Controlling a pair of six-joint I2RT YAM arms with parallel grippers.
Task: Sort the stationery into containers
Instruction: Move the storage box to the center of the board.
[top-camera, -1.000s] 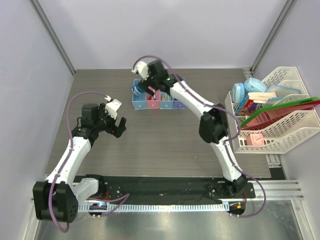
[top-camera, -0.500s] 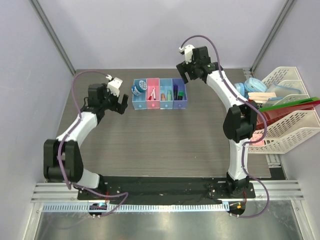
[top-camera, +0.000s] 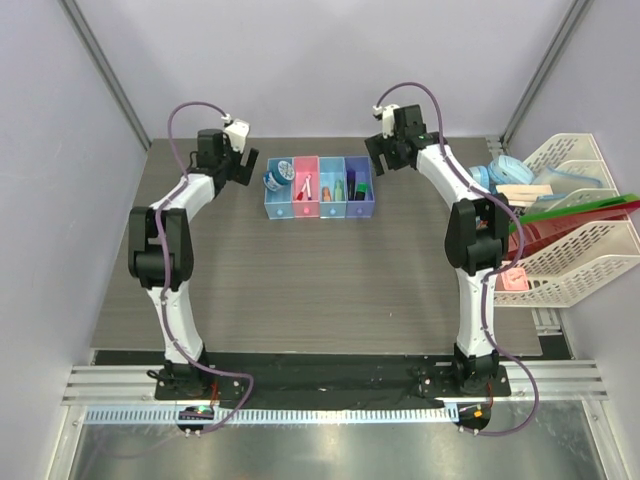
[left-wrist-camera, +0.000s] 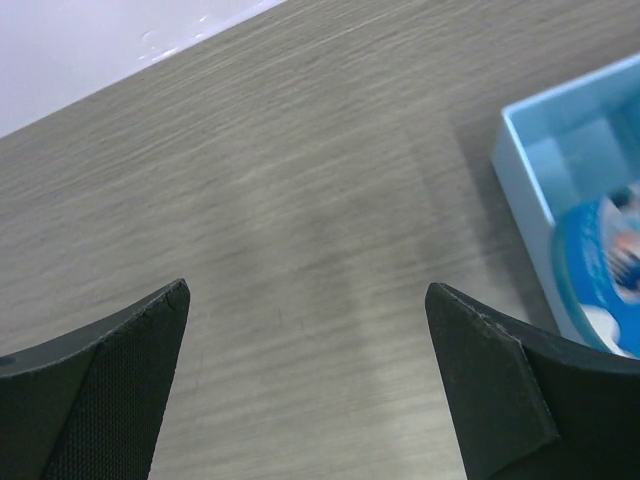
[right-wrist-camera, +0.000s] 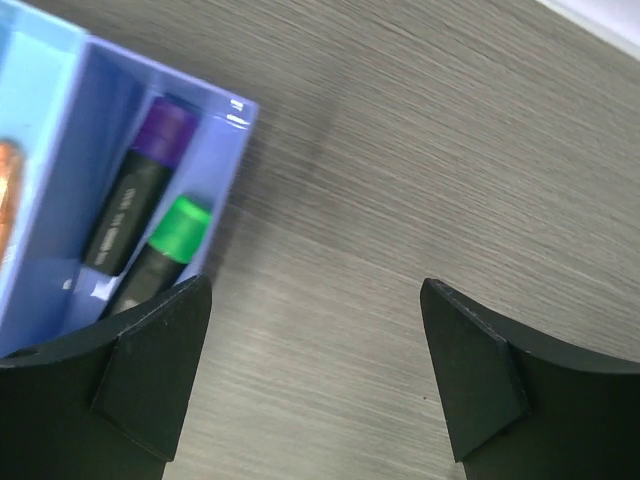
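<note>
The joined row of four small bins (top-camera: 320, 203) stands at the back middle of the table. The blue bin (left-wrist-camera: 530, 150) holds the round blue disc (top-camera: 275, 180), which also shows in the left wrist view (left-wrist-camera: 605, 270). The pink bin holds a white marker (top-camera: 308, 186). The light blue bin holds green and orange pieces (top-camera: 338, 187). The purple bin (right-wrist-camera: 215, 190) holds a green-capped highlighter (right-wrist-camera: 165, 245) and a purple-capped one (right-wrist-camera: 135, 195). My left gripper (top-camera: 237, 168) is open and empty, left of the bins. My right gripper (top-camera: 385, 157) is open and empty, right of the bins.
Large white mesh racks (top-camera: 560, 275) with books, folders and a blue tape roll (top-camera: 478, 183) stand at the right edge. Grey walls close the back and sides. A black base strip (top-camera: 320, 375) runs along the near edge.
My left arm has swung further toward the back, its gripper now close beside the blue bin. My right gripper has shifted slightly right and stays beside the purple bin.
</note>
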